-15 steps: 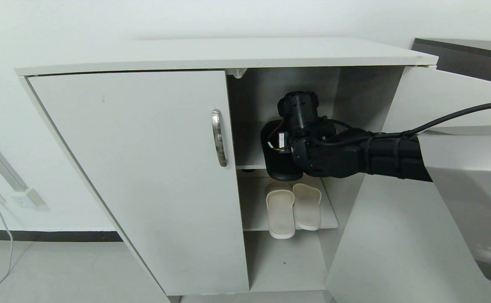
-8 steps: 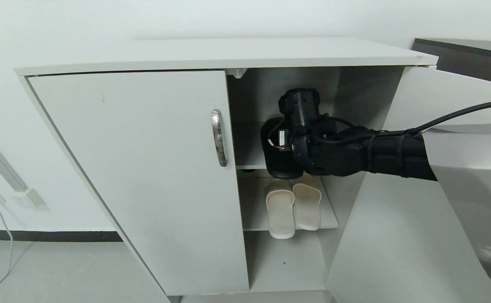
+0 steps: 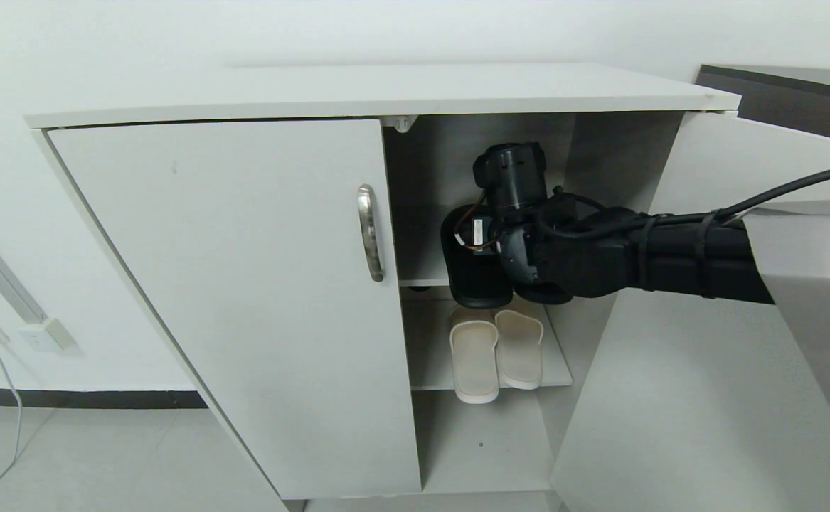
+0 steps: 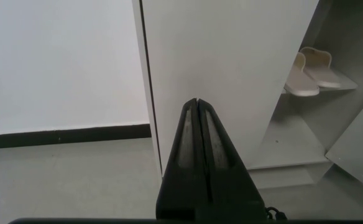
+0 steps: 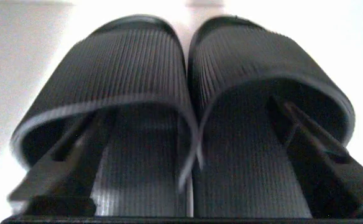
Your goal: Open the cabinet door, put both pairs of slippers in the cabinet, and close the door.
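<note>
Now the black slippers (image 3: 468, 274) are seen on the upper shelf of the cabinet (image 3: 386, 89), with the right gripper (image 5: 188, 112) at them.
At the centre of the head view the pair is stood side by side behind the open right door (image 3: 671, 398), partly covered by the right arm (image 3: 599, 259). The right gripper is spread wide, with one finger (image 5: 63, 168) tucked under each strap and nothing pinched. The beige slippers (image 3: 496, 348) are laid together on the shelf just below. The left door (image 3: 244, 284) is closed. The left gripper (image 4: 197, 106) is pressed fully together and empty, and is held before that door.
</note>
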